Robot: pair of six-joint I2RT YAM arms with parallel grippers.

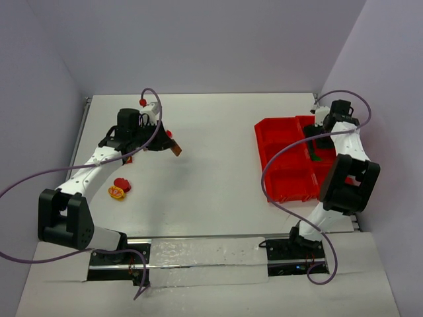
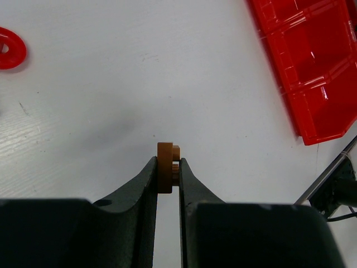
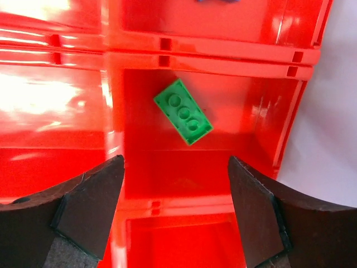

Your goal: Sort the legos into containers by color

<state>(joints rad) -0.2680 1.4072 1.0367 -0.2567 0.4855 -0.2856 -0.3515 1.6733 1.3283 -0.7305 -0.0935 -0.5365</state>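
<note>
My left gripper (image 1: 170, 144) is shut on a small yellow-orange lego (image 1: 177, 150) and holds it above the table's left-middle. In the left wrist view the lego (image 2: 165, 167) sits pinched between the fingertips of that gripper (image 2: 168, 163). My right gripper (image 1: 316, 142) hangs open over the red tray (image 1: 281, 175) at the right. In the right wrist view the gripper (image 3: 175, 190) is empty, and a green brick (image 3: 183, 111) lies flat in the compartment below. A red and yellow lego cluster (image 1: 119, 190) lies on the table at the left.
A red round piece (image 2: 8, 47) lies on the table behind the left gripper. A small red piece (image 1: 143, 102) shows near the back left. The tray's edge (image 2: 312, 61) shows at the left wrist view's upper right. A dark bit (image 3: 215, 1) shows in the adjoining compartment.
</note>
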